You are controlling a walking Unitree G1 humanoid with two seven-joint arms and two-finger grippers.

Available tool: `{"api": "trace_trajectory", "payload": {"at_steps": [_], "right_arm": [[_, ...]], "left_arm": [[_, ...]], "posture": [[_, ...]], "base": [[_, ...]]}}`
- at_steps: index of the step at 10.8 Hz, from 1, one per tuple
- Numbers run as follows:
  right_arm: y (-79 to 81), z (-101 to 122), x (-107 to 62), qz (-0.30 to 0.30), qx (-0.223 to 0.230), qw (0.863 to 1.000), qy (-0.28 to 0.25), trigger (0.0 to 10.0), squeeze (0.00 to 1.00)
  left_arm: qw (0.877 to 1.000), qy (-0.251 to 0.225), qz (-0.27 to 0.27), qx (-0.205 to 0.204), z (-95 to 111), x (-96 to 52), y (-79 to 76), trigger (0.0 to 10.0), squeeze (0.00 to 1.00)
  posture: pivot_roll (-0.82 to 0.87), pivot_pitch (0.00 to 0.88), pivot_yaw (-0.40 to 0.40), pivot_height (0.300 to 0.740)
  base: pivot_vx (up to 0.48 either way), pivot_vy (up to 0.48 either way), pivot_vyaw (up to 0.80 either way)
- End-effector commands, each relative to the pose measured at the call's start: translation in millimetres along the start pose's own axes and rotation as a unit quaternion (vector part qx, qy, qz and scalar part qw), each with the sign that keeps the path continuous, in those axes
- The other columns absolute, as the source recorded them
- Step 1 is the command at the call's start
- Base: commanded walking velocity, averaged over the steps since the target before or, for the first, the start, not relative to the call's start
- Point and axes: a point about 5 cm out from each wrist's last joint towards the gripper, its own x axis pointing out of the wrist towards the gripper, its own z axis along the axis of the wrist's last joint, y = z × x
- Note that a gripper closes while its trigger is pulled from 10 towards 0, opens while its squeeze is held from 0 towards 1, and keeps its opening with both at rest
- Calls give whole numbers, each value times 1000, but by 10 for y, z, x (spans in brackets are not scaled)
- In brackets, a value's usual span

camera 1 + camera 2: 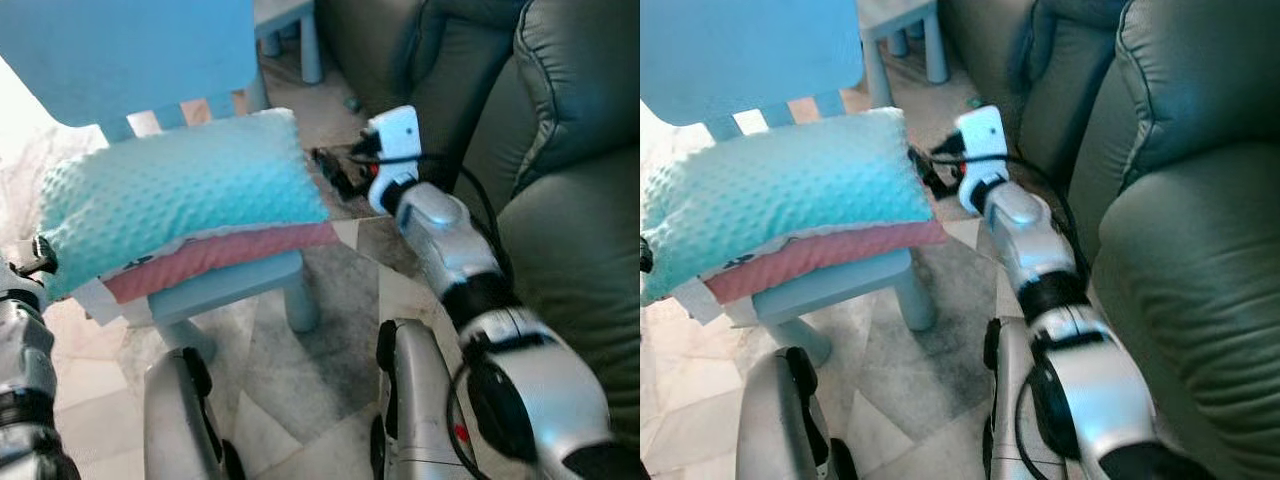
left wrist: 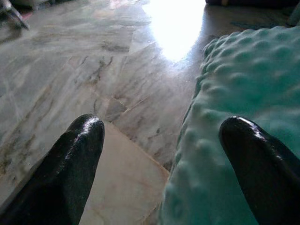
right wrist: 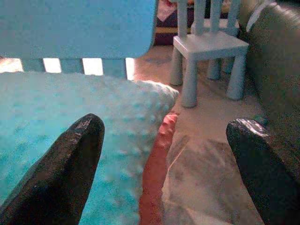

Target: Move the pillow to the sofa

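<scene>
In the left eye view, the teal pillow is lying on a pink cushion on a small blue chair, beside the green sofa. In the left wrist view, the left gripper is spreading wide, empty, at the pillow's edge. In the right wrist view, the right gripper is gaping open, holding nothing, at the pillow's other end.

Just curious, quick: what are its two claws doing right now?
Left pincer: open, at the end of the turquoise pillow, holding nothing.
Right pincer: open, at its other end, holding nothing.
</scene>
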Motion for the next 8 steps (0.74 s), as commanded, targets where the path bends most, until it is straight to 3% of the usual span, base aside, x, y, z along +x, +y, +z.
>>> {"api": "trace_trajectory", "payload": {"at_steps": [1, 2, 4, 8], "right_arm": [[104, -43, 53, -11, -10, 1000, 5, 10000, 0], [131, -70, 66, -19, 1, 1000, 11, 10000, 0], [189, -113, 97, -34, 1, 999, 18, 10000, 0], [241, -123, 121, -35, 18, 999, 17, 10000, 0]], "left_arm": [[1000, 6, 11, -5, 47, 57, 49, 10000, 0], [1000, 10, 6, -13, 59, 79, 11, 10000, 0], [992, 26, -50, -114, 105, 146, -223, 10000, 0], [976, 63, -118, -169, -5, 135, -509, 10000, 0]], "posture": [[-108, 299, 14, 436], [-104, 304, 15, 436], [-99, 314, 8, 436], [-101, 316, -2, 436]], "base": [[0, 0, 0], [0, 0, 0], [0, 0, 0], [0, 0, 0]]}}
